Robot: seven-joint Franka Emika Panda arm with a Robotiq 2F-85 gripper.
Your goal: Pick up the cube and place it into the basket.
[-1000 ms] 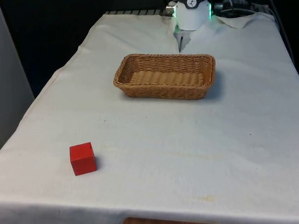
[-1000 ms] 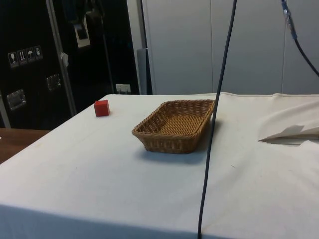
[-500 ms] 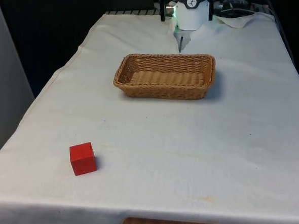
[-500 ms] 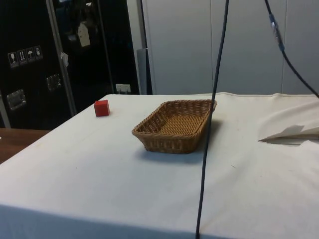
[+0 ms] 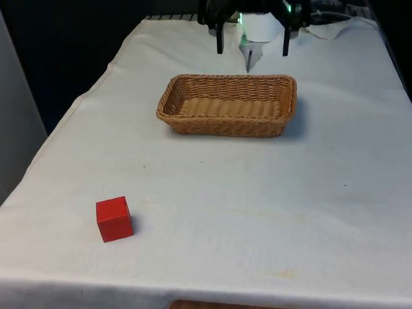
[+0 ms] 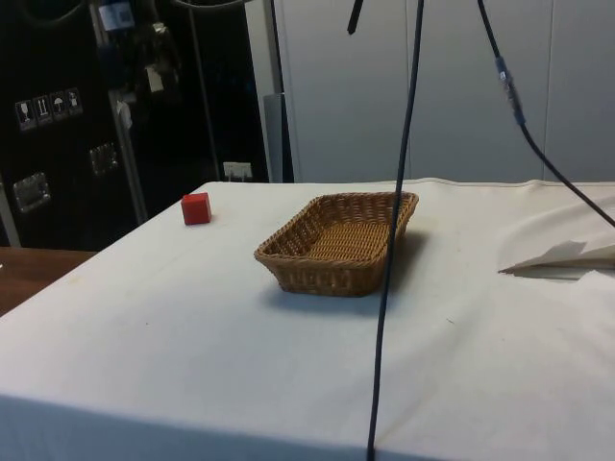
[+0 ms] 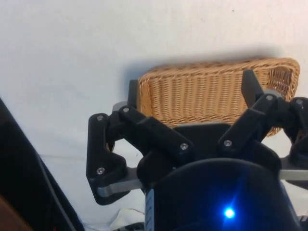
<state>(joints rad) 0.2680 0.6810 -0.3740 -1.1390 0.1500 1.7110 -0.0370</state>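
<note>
Front view, cube (image 5: 114,218) well apart from basket (image 5: 227,104)

Red cube (image 5: 114,218) sitting flat on the white cloth, well away from the open jaws at the table's near end, tan wicker basket (image 5: 227,104) — oblong, upright, nothing in it — lying just below the jaws, between them and the cube
</note>
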